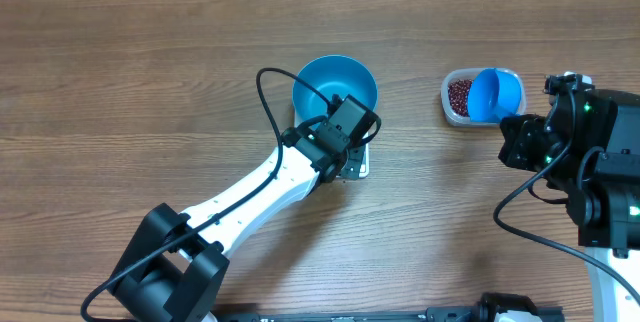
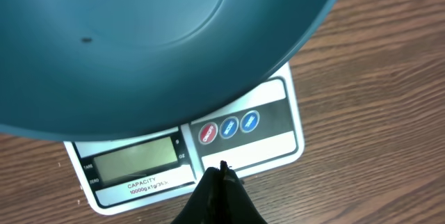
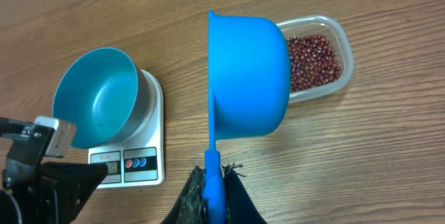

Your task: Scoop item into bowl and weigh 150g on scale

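The round blue bowl (image 1: 335,84) stands on the white scale (image 2: 271,123); its inside (image 3: 97,95) shows no heap of beans. My left gripper (image 2: 222,172) is shut and empty, with its tips over the scale's front edge, just below the buttons. My right gripper (image 3: 214,175) is shut on the handle of a smaller blue scoop (image 3: 247,78). The scoop is held on its side over the clear tub (image 3: 344,50). Dark red-brown beans (image 3: 313,60) lie in the tub. Seen from above, the scoop (image 1: 495,95) shows only blue inside.
The scale's display (image 2: 132,158) looks blank. The left arm (image 1: 250,192) runs diagonally from the near left up to the scale (image 1: 357,167). The right arm's body (image 1: 590,152) fills the right edge, beside the tub (image 1: 447,87).
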